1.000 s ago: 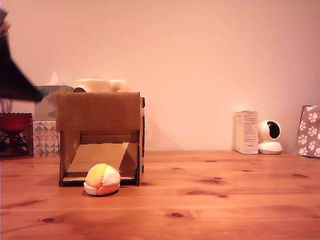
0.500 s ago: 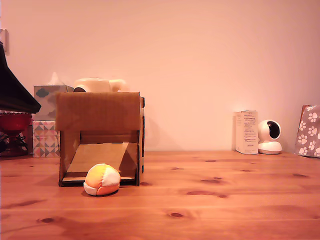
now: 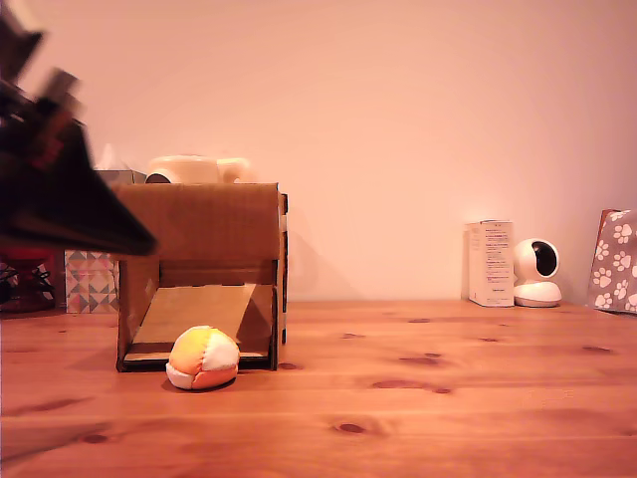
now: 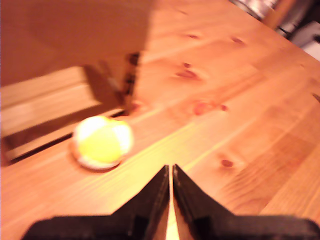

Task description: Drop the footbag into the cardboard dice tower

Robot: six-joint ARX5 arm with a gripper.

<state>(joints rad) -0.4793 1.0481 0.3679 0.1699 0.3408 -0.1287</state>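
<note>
Table (image 3: 448,398): bare pine wood.
Footbag (image 4: 102,141): on table, touching tower (image 3: 199,259) front.
My pincer (image 4: 171,172): clenched, empty, apart from footbag.

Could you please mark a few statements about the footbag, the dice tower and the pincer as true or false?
1. The footbag lies on the wooden table just in front of the cardboard dice tower opening. True.
2. The pincer is holding the footbag. False: its fingers are close together with nothing between them, and the footbag sits apart on the table.
3. A small white camera stands by the wall at the exterior view's right. True.
4. The footbag rests halfway up the sloped ramp inside the tower. False: it is on the table at the ramp's foot.
5. The tower lies tipped on its side. False: it stands upright.
</note>
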